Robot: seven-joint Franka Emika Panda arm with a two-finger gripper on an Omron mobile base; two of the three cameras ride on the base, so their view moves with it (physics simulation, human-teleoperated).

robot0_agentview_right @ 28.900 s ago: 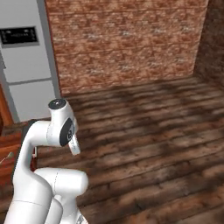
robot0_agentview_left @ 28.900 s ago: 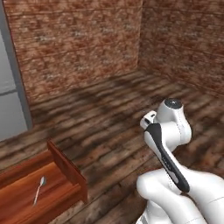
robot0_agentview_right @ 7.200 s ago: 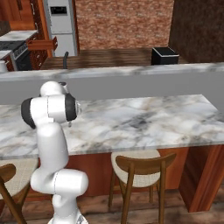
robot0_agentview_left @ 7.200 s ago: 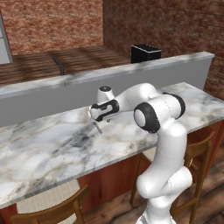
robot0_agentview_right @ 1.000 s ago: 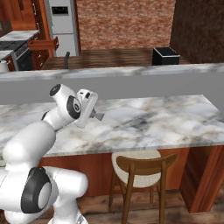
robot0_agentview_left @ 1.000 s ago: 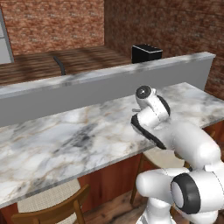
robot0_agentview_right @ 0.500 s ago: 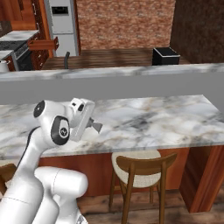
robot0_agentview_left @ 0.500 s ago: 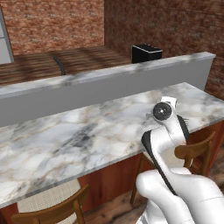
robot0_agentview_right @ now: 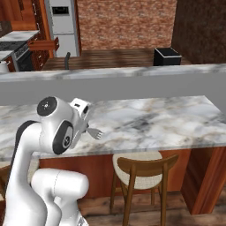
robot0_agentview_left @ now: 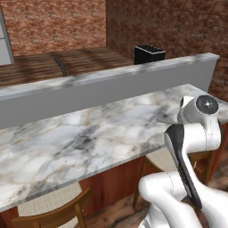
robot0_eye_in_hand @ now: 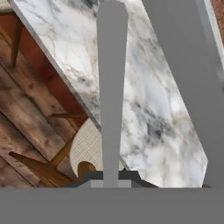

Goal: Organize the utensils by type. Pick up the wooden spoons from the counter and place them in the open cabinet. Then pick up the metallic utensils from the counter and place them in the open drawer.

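Note:
My gripper is shut on a thin silver-grey fork, whose tines stick out to the right just above the front of the white marble counter. In the hand view the fork's flat grey handle runs from my gripper straight up the picture, over the counter's front edge. In the left base view a grey end of the fork pokes out left of the arm. Far off at the back left a reddish-brown drawer juts out beside the fridge.
A grey raised ledge runs along the back of the counter. Wooden stools stand under its front edge, one right below the hand. A black bin sits on the floor beyond the ledge.
The arm has swung right and back from over the counter's middle toward its front edge. It still carries the fork.

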